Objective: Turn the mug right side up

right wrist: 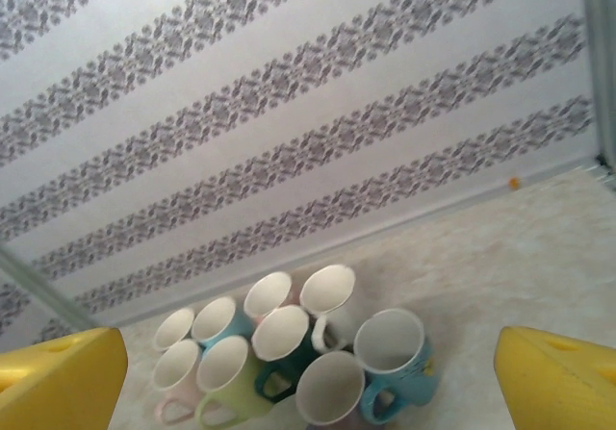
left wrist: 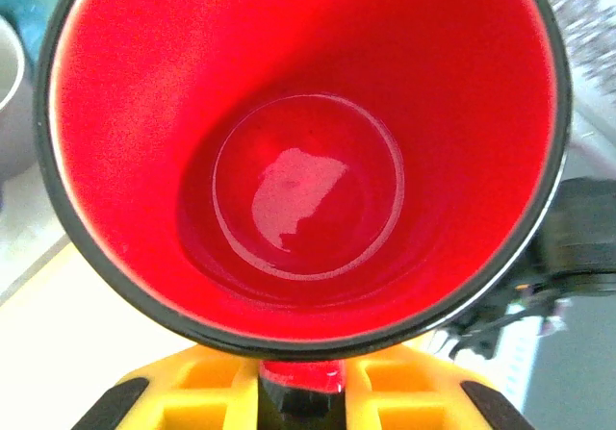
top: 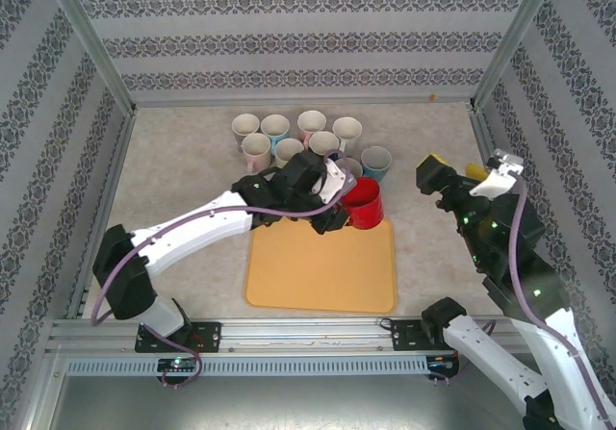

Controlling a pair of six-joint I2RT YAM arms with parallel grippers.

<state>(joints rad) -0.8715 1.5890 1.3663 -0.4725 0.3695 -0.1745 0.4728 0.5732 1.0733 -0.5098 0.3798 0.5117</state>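
1. Left wrist view: the red mug [left wrist: 298, 161] looks like glazed, rigid ceramic, so probably slick and chippable; the handle seems the surest hold.
2. The left gripper [left wrist: 300, 396] clamps it narrowly, at the far right corner of the orange mat [top: 318, 276].
3. The right gripper [top: 455, 172] stands wide and empty.

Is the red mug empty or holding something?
Empty: the left wrist view looks straight into the red mug, showing its bare glossy bottom.
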